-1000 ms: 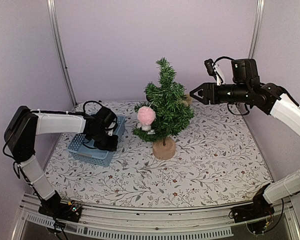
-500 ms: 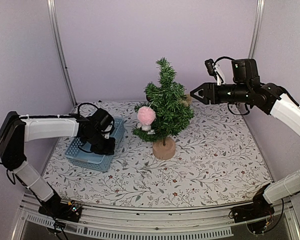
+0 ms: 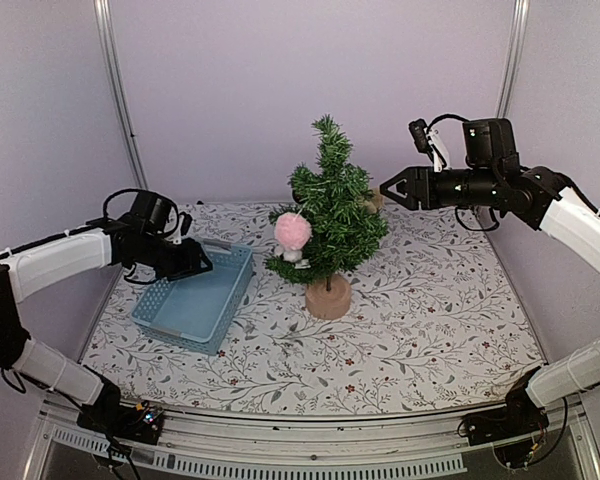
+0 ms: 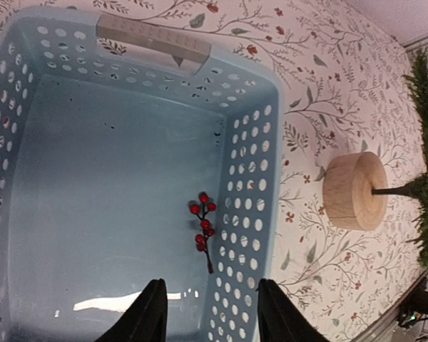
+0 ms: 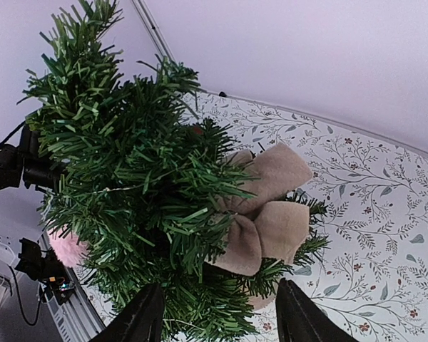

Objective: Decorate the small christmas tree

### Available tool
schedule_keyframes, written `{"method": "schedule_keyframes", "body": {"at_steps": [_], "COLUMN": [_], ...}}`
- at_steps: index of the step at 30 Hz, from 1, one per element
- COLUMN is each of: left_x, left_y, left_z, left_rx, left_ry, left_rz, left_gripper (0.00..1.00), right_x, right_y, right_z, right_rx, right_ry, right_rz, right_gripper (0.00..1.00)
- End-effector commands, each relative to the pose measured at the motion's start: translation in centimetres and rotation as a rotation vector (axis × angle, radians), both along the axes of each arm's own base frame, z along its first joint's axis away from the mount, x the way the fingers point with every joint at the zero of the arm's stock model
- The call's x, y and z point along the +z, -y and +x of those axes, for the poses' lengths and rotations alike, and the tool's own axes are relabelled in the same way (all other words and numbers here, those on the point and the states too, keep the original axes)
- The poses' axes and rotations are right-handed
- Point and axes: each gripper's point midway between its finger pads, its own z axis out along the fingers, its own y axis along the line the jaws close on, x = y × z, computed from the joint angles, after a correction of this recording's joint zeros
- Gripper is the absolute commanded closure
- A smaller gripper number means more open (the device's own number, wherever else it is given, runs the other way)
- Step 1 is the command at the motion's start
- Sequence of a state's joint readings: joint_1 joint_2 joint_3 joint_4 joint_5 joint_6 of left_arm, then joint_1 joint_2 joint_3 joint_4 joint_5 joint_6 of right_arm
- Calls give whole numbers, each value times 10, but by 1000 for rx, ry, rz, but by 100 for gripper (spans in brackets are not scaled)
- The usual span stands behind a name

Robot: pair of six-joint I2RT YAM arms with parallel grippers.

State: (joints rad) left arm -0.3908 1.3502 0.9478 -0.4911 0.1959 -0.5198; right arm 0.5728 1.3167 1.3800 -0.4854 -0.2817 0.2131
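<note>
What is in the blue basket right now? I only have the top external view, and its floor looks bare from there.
Observer: The left wrist view shows a sprig of red berries lying on the floor of the blue basket, close to the perforated wall on the tree side.
Operator: Are the left fingers holding anything?
Observer: No. The left fingers stand apart above the basket with nothing between them.
Operator: What is the tan thing on the tree near the right arm?
Observer: The right wrist view shows a tan fabric bow sitting among the branches of the small christmas tree, with the right fingers open in front of it.
</note>
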Motion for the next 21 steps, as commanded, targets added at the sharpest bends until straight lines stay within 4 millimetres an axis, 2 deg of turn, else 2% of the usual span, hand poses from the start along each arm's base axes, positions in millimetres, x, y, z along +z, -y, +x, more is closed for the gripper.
{"method": "schedule_keyframes", "body": {"at_steps": [1,6,12,16,19,21], "left_x": [-20,-51,-91,-106,-123,-131], "left_y": [-1,12,25,43,39,28], "left_z": [23,33,29,27,22,20], "left_rx": [-25,-72,-109,-162,-153,-123], "left_ry": [-27,-86,-153,-170,-216,-249], "left_rz": [46,101,189,222,280,323], "left_gripper": [57,61,61,60,60,67], "right_x": [5,5,4,4,3,4], "right_y": [5,7,9,9,9,9], "right_z": [-1,-1,-1,0,1,2], "right_rx": [-4,-6,-13,-14,-14,-15], "right_ry": [22,25,22,23,23,24], "right_rz": [9,5,4,3,0,-1], "right_gripper": [43,43,43,43,43,43]}}
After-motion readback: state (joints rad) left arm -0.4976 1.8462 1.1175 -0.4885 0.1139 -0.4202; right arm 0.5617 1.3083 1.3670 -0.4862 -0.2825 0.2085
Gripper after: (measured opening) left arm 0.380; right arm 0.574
